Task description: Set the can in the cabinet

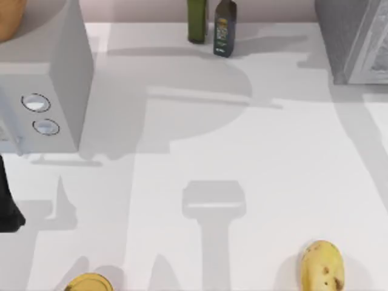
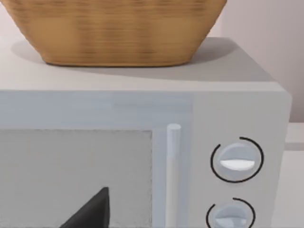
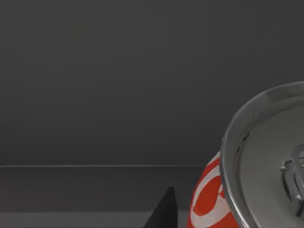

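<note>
At far left of the table (image 1: 254, 182) sits a microwave (image 1: 54, 91) w/ 2 knobs (image 1: 36, 103) and a door handle (image 2: 173, 171), a wicker basket (image 2: 114, 33) on top. Left arm (image 1: 9, 206) is parked just in front of it; a dark fingertip (image 2: 92, 211) pokes into the left wrist view, can't tell if the left gripper is open. Along the front edge: a round gold lid, then a spotted potato (image 1: 322, 265). At back centre, 2 dark bottles (image 1: 225, 28). Far right, cabinet (image 1: 354, 39), cut off. Right wrist view: can (image 3: 259, 175) upright on a dark shelf (image 3: 95, 190), right gripper's 1 visible fingertip (image 3: 164, 211) near but apart, grip state unclear. Can's probably light, thin-walled, slick; grip mid-body, gently. Its lower band is cropped.
</note>
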Motion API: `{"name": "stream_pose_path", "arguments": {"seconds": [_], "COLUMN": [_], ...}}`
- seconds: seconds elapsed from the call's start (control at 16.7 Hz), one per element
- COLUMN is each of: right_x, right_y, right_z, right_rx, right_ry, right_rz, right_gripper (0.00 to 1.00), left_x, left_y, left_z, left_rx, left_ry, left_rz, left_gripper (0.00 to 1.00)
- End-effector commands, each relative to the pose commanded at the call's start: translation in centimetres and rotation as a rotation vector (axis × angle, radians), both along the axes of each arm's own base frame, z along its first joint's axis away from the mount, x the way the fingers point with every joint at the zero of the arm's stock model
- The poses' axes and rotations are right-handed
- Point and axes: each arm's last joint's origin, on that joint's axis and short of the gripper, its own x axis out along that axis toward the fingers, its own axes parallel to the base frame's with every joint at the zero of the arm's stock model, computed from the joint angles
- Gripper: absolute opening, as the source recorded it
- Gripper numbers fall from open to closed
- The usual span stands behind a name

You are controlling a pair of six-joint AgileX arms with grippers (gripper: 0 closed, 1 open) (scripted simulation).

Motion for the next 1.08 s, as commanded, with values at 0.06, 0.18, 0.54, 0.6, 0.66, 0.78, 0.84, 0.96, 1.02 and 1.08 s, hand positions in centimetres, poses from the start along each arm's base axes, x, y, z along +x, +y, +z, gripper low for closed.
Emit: {"name": "stream_pose_path", "arguments": {"seconds": [0.06,0.18,0.54,0.6,0.66,0.78,0.84,0.96,1.02,1.08], "right_x": [1.0,3.5,10.1,11.0,11.7,12.4,12.6,12.6,12.6,12.6], "right_y": [-0.1,-0.3,-0.1,0.0,0.1,0.4,0.4,0.5,0.5,0.5], "right_z": [0.4,1.1,1.6,1.2,0.9,0.6,0.5,0.5,0.5,0.5], "right_rx": [-0.006,-0.016,-0.007,-0.001,0.005,0.02,0.025,0.026,0.026,0.026], "right_ry": [0.001,0.005,0.005,0.011,0.014,0.011,0.011,0.011,0.011,0.011], "right_rz": [-0.01,-0.022,0.007,0.017,0.027,0.043,0.047,0.049,0.049,0.049], "right_gripper": [0.0,0.0,0.0,0.0,0.0,0.0,0.0,0.0,0.0,0.0], "left_x": [0.0,0.0,0.0,0.0,0.0,0.0,0.0,0.0,0.0,0.0], "left_y": [0.0,0.0,0.0,0.0,0.0,0.0,0.0,0.0,0.0,0.0], "left_z": [0.0,0.0,0.0,0.0,0.0,0.0,0.0,0.0,0.0,0.0], "left_rx": [0.0,0.0,0.0,0.0,0.0,0.0,0.0,0.0,0.0,0.0], "left_ry": [0.0,0.0,0.0,0.0,0.0,0.0,0.0,0.0,0.0,0.0], "left_rz": [0.0,0.0,0.0,0.0,0.0,0.0,0.0,0.0,0.0,0.0], "left_gripper": [1.0,1.0,1.0,1.0,1.0,1.0,1.0,1.0,1.0,1.0]}}
